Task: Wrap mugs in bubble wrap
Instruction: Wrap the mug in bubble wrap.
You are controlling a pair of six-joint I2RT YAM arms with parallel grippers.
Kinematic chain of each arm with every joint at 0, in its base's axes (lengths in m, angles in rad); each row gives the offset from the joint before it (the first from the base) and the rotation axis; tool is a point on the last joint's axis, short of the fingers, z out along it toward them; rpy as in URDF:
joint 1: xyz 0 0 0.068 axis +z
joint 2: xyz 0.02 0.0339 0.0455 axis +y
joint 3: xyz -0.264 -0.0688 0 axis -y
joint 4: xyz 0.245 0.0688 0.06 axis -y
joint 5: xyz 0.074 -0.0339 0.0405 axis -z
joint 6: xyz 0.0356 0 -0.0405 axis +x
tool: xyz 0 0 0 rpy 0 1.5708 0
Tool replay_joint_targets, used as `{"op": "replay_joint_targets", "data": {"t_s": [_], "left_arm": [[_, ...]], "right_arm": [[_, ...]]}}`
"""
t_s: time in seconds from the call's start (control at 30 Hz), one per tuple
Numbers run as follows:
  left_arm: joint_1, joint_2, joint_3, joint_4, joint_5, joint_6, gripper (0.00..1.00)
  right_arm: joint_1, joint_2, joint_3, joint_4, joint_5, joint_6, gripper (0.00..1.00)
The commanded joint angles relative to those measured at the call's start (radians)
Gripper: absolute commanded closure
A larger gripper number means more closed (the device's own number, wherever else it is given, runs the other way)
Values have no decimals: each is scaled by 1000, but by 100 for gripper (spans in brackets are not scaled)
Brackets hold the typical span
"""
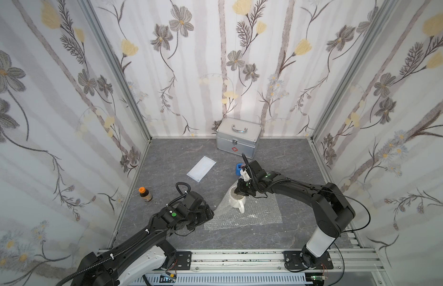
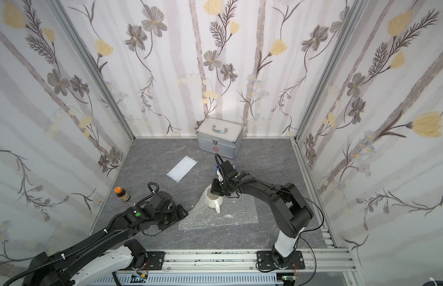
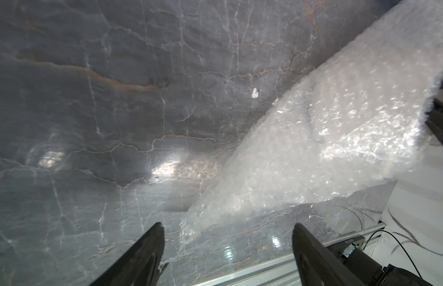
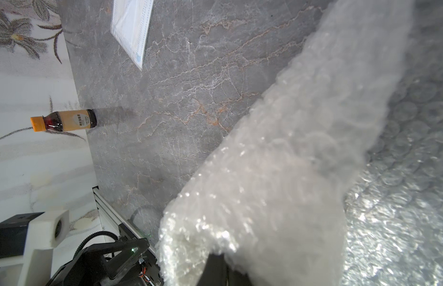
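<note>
Finding: a robot test cell, not a lived-in room. Flower-print wall panels [image 1: 203, 74] are set in bare aluminium posts [image 1: 117, 74] around a grey marble-look tabletop [image 1: 180, 158]. Two black arms, left [image 1: 141, 237] and right [image 1: 314, 195], are bolted to an aluminium rail [image 1: 240, 257] at the front edge, with exposed cabling and a circuit board [image 1: 317, 277] below.

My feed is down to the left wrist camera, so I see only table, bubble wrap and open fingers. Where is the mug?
Observer: The mug stands upright on the bubble wrap, with its handle facing the robot.
Operator: What holds that flap up?
Observer: The right gripper is shut on the flap's edge, just above the mug's mouth.
Operator: Anything else nearby?
Observer: A small bottle stands off to the left, apart from the bubble wrap.
</note>
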Motion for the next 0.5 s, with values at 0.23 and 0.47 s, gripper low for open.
{"op": "replay_joint_targets", "data": {"t_s": [0.23,0.47], "left_arm": [[-15,24,-80,103,77,-81,30],[-18,79,-71,111,34,-39,46]], "right_arm": [[0,6,10,15,14,0,98],[2,-1,6,16,14,0,98]]}}
